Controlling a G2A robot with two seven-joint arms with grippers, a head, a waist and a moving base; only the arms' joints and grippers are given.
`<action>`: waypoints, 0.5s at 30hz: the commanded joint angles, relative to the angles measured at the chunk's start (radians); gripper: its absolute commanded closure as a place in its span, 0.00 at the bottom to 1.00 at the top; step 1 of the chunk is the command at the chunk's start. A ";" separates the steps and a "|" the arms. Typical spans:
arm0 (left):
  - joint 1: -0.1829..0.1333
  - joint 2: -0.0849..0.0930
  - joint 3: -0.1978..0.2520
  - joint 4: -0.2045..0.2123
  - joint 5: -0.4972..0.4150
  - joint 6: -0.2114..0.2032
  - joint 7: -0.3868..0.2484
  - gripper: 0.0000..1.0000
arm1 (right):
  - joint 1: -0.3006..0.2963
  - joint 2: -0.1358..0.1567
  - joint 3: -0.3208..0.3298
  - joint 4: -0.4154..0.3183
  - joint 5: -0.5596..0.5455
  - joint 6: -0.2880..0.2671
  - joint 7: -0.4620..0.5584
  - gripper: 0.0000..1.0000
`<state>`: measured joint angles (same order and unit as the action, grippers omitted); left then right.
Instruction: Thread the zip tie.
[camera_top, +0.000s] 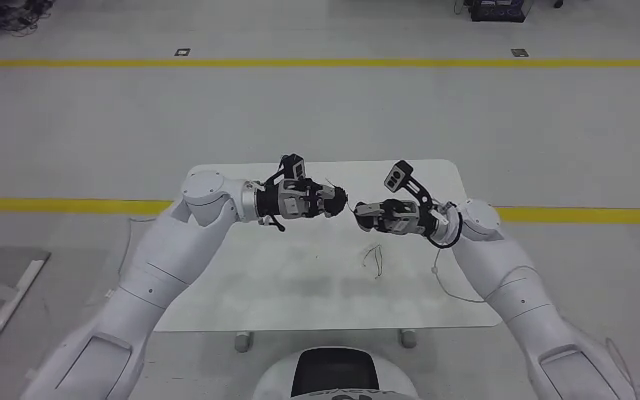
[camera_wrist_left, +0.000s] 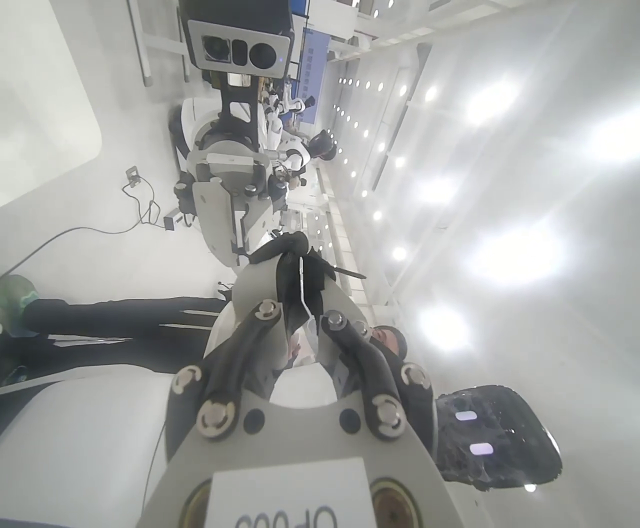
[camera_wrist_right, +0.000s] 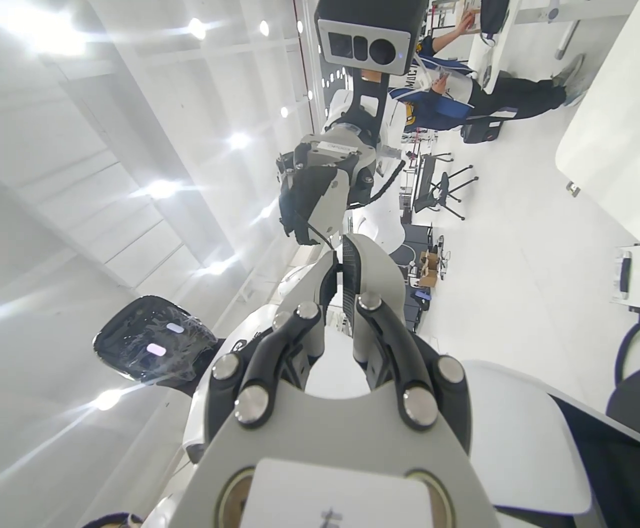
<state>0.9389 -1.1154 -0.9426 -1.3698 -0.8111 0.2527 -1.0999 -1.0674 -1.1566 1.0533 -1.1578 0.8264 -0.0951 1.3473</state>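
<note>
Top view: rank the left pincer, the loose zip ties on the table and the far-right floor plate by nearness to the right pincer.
Measured from the right pincer:
1. The left pincer, directly opposite, above the table's middle.
2. The loose zip ties, lying on the table, toward the robot.
3. The floor plate, well beyond the table's far edge.

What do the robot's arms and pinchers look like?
Its arms are smooth, white and rounded. The left gripper and right gripper are grey metal with black links, silver bolts and dark finger pads. A black cable loops at the right wrist.
</note>
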 joint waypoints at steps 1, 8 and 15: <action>-0.002 0.001 0.002 0.002 0.007 0.002 0.001 0.91 | 0.000 0.000 0.003 -0.001 -0.003 -0.001 0.002 1.00; -0.006 0.003 0.002 0.004 0.010 -0.002 0.005 0.60 | -0.003 0.005 0.021 -0.006 -0.016 0.004 0.010 1.00; -0.008 0.005 0.005 0.002 0.009 0.001 0.000 0.64 | -0.005 0.007 0.031 -0.014 -0.017 0.003 0.041 1.00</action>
<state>0.9314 -1.1102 -0.9393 -1.3671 -0.8025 0.2517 -1.0976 -1.0717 -1.1492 1.0835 -1.1724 0.8070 -0.0914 1.3851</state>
